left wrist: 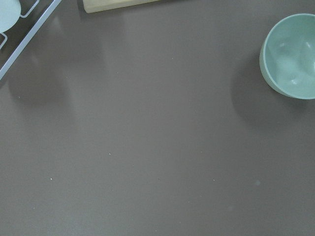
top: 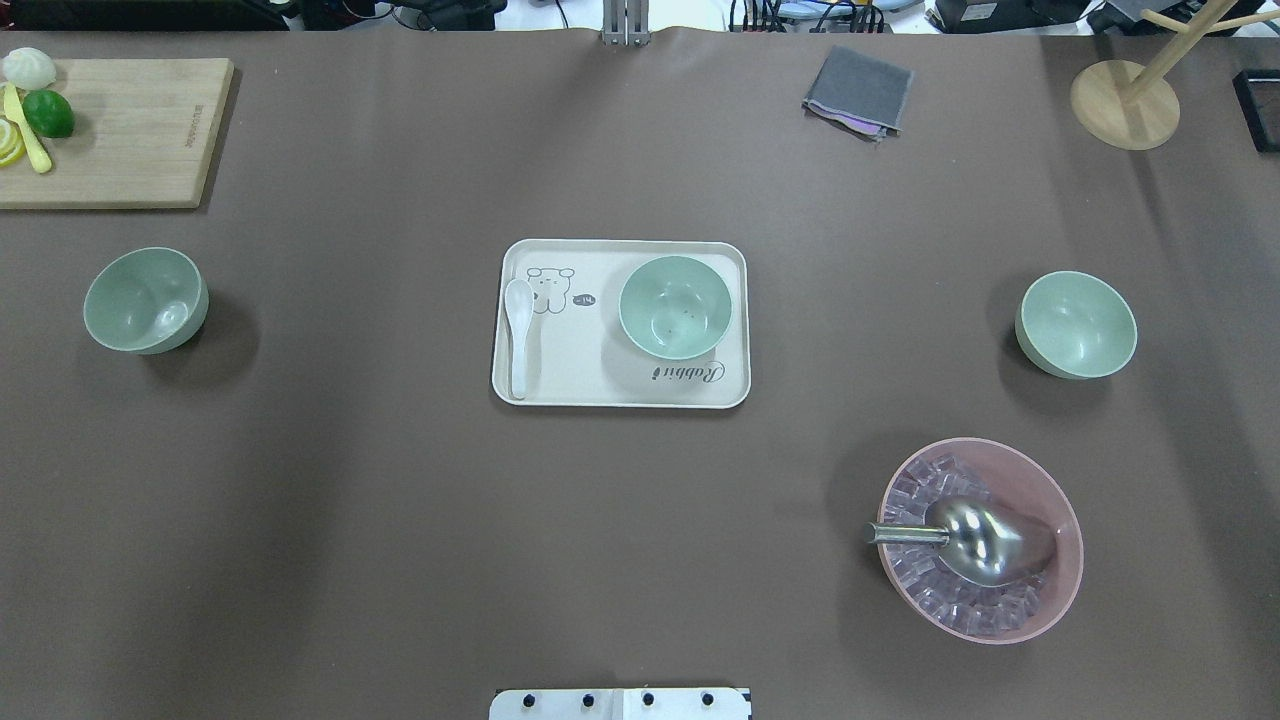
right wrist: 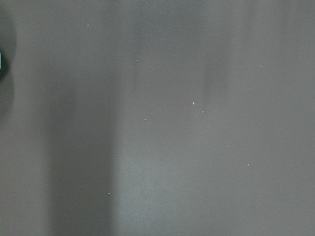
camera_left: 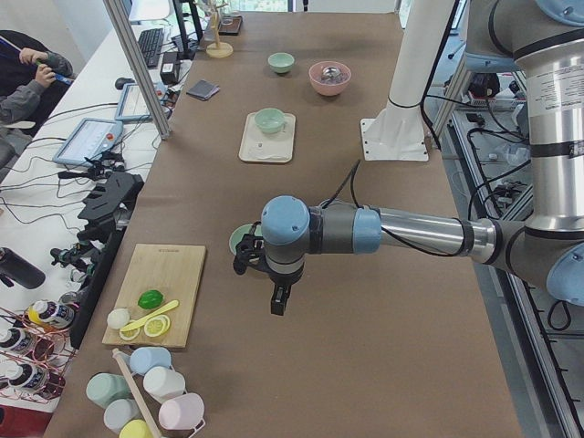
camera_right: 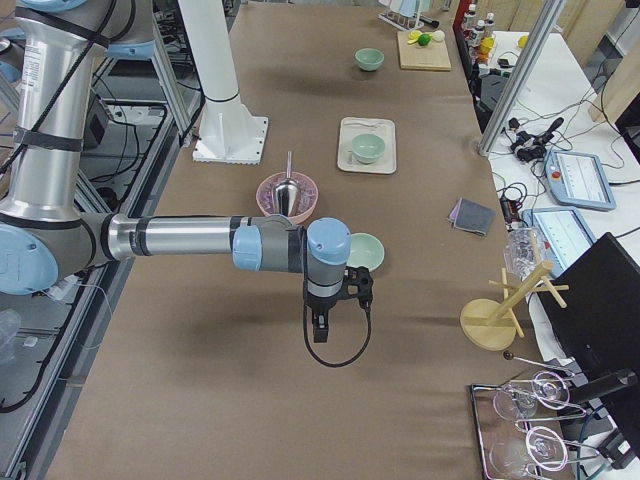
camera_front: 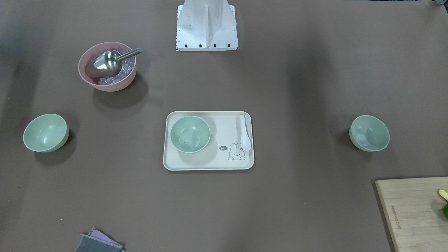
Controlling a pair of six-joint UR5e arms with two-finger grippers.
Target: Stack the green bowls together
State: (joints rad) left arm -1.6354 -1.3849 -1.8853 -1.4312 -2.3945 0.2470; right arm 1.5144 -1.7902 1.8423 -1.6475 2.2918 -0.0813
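Note:
Three pale mint-green bowls stand apart, all upright. One (top: 146, 300) is at the table's left, one (top: 675, 307) sits on the cream tray (top: 620, 390) in the middle, and one (top: 1076, 325) is at the right. My left gripper (camera_left: 279, 301) hangs above the table just beside the left bowl (camera_left: 239, 241), which also shows in the left wrist view (left wrist: 290, 54). My right gripper (camera_right: 320, 328) hangs beside the right bowl (camera_right: 366, 250). Both grippers show only in the side views, so I cannot tell whether they are open or shut.
A pink bowl (top: 1040, 600) with ice cubes and a metal scoop (top: 975, 540) stands near right. A white spoon (top: 518, 330) lies on the tray. A cutting board (top: 130, 130) with fruit is far left, a grey cloth (top: 858, 92) and a wooden stand (top: 1125, 100) far right.

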